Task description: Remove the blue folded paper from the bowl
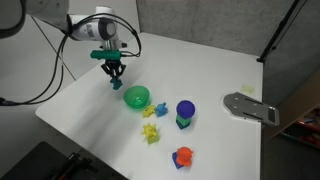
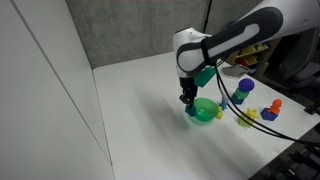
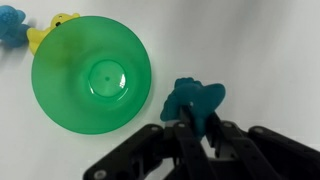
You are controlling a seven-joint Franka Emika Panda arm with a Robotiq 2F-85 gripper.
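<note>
The bright-green bowl stands empty on the white table; it shows in both exterior views. My gripper is shut on the blue folded paper, a small teal-blue piece. It holds the paper beside the bowl, outside its rim. In an exterior view my gripper hangs above the table just beside the bowl, with the paper at its tips. In the exterior view from the other side my gripper is next to the bowl's rim.
Yellow toy figures lie near the bowl. A dark-blue round-topped object with a green base and an orange and blue toy stand farther off. A grey metal plate lies at the table's edge.
</note>
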